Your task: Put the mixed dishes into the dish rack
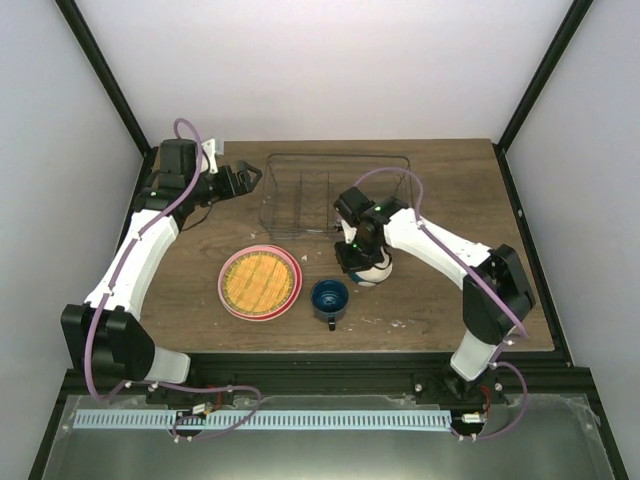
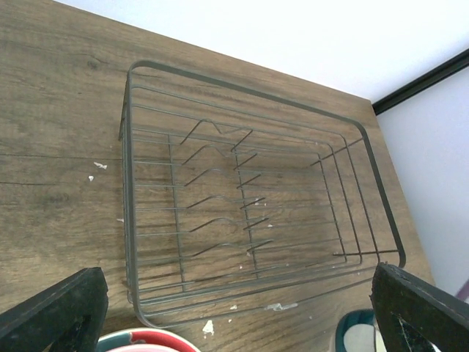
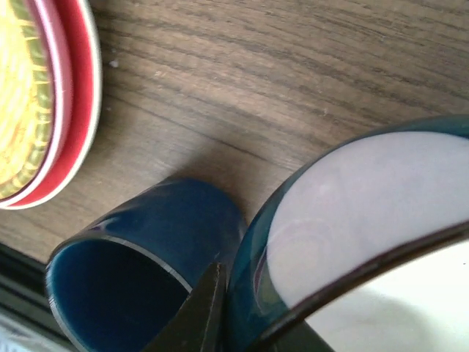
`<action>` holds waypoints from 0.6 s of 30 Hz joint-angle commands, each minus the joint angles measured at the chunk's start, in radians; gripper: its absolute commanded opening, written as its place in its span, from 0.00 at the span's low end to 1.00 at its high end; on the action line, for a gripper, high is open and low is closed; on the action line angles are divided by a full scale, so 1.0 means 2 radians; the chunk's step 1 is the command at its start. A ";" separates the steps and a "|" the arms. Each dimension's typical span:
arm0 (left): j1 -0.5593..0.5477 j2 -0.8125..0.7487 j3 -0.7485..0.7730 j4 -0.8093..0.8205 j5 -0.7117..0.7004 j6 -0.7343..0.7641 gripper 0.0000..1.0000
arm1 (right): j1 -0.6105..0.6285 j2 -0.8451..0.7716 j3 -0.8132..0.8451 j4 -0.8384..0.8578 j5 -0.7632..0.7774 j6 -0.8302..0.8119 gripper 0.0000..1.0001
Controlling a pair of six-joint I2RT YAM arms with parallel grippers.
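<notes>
**A:** What are your right fingers (image 3: 199, 306) doing?

**B:** They are clenched tight on the rim of the bowl (image 3: 352, 213). One dark finger shows against the teal outside wall. The bowl is tipped, with its cream inside turned up toward the wrist camera.

**A:** And where does the bowl sit?

**B:** On the near side of the rack (image 1: 340, 157), just beside the mug (image 1: 329, 297). You cannot tell whether bowl and mug touch, or whether the bowl is off the bench (image 1: 450, 200).

**A:** How is your right arm (image 1: 440, 245) posed?

**B:** It reaches in from the right and bends at the elbow, and its wrist points down over the bowl.

**A:** And your left fingers (image 2: 58, 308)?

**B:** They are spread as wide as they go and hold nothing. They hover off the left end of the rack and look along it. The rack's wires and dividers hold no dishes.

**A:** Your left arm (image 1: 140, 250)?

**B:** It stretches up the left side of the bench, with the wrist turned right toward the rack.

**A:** And the other dishes?

**B:** The yellow plate (image 1: 260, 281) lies on the pink plate (image 1: 224, 290), flat on the bench left of the mug. The mug stands upright with its handle toward the near edge.
</notes>
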 commanded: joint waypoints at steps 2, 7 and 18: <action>0.000 -0.004 0.001 -0.011 0.005 0.006 1.00 | 0.003 0.026 0.005 0.024 0.033 -0.009 0.08; 0.000 -0.006 0.004 -0.024 -0.005 0.011 1.00 | 0.013 0.052 0.000 0.033 0.045 -0.017 0.13; 0.000 -0.005 0.000 -0.022 -0.003 0.010 1.00 | 0.016 0.074 -0.004 0.043 0.067 -0.019 0.18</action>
